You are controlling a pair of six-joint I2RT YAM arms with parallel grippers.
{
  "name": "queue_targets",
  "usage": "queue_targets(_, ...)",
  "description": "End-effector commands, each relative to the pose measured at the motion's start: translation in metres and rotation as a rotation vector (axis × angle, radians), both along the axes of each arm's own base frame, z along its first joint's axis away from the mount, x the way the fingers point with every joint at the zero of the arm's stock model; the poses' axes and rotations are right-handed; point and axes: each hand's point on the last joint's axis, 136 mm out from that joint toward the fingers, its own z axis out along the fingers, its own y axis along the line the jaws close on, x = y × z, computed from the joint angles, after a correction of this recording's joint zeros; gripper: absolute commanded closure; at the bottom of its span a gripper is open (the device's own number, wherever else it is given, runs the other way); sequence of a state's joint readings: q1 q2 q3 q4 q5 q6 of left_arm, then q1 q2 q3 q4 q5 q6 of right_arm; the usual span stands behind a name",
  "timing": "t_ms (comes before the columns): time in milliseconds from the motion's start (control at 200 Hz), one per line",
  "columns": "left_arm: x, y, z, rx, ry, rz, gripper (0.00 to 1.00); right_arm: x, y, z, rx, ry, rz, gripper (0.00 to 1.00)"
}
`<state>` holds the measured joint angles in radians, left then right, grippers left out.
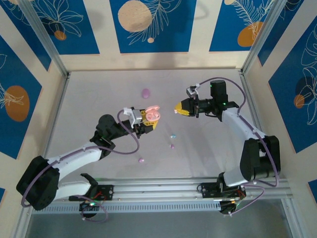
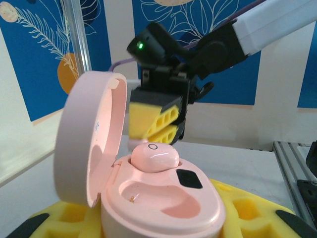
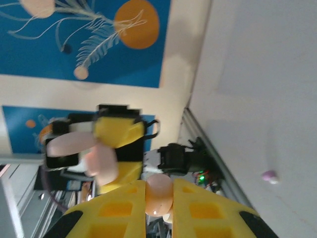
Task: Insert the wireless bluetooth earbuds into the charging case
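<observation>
The right claw [image 1: 179, 109] is clenched on a pink earbud [image 3: 158, 193]. In the right wrist view the bud sits pinched between the two yellow fingers [image 3: 111, 218], its rounded end poking out past their tips. The claw points toward the left side of the bench [image 1: 89, 99], over the middle of the surface.

Facing it, a short gap away, the left claw [image 1: 147, 120] is grasping the pink charging case [image 2: 163, 198]. The yellow fingers press on either side of the case's base in the left wrist view. The lid [image 2: 84, 139] is swung open and stands upright on the left of that view. Inside, a second pink earbud [image 2: 154, 156] lies seated in the far well, its glossy top up. The near well [image 2: 141, 191] is bare. The right claw's yellow tips show just behind the open case, close to it but not touching.

Three loose buds lie on the bench, nearer the front edge than the two claws. A light blue earbud [image 1: 173, 135] is in the middle, a small purple earbud [image 1: 172, 146] is just beside it toward the front, and another purplish earbud [image 1: 141, 160] is further left, closer to the front edge. A closed purple case [image 1: 145, 92] rests well apart from them, toward the far edge.
</observation>
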<state>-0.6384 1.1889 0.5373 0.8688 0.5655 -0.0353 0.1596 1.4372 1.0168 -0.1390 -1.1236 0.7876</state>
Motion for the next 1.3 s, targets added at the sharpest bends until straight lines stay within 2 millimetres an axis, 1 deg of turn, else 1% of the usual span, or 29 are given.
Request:
queue_targets(0, 0.001, 0.000, 0.015, -0.038, -0.044, -0.016, 0.76, -0.027, 0.004, 0.037, 0.086, -0.033, 0.118, 0.82)
queue_targets(150, 0.000, -0.004, 0.015, -0.034, -0.053, -0.038, 0.76, -0.036, 0.011, 0.050, 0.091, -0.046, 0.143, 0.82)
queue_targets(260, 0.002, -0.006, 0.010, -0.020, -0.059, -0.035, 0.76, -0.039, 0.017, 0.057, 0.082, -0.054, 0.137, 0.81)
queue_targets(405, 0.006, -0.008, 0.008, -0.015, -0.070, -0.024, 0.76, -0.041, 0.026, 0.059, 0.058, -0.066, 0.103, 0.81)
queue_targets(550, 0.008, -0.011, 0.009, -0.018, -0.089, -0.008, 0.76, -0.051, 0.038, 0.063, 0.035, -0.115, 0.088, 0.81)
queue_targets(735, 0.009, -0.015, 0.009, -0.030, -0.102, -0.001, 0.76, -0.069, 0.054, 0.069, -0.011, -0.229, 0.072, 0.81)
queue_targets(875, 0.008, -0.019, 0.009, -0.032, -0.104, -0.003, 0.76, -0.075, 0.064, 0.070, -0.041, -0.271, 0.055, 0.81)
queue_targets(965, 0.006, -0.021, 0.011, -0.036, -0.110, -0.008, 0.76, -0.075, 0.070, 0.066, -0.071, -0.285, 0.038, 0.81)
queue_targets(1166, 0.003, -0.026, 0.011, -0.037, -0.111, -0.023, 0.76, -0.066, 0.076, 0.057, -0.156, -0.319, -0.030, 0.81)
queue_targets(1296, 0.002, -0.028, 0.013, -0.039, -0.112, -0.027, 0.76, -0.063, 0.079, 0.055, -0.188, -0.341, -0.059, 0.81)
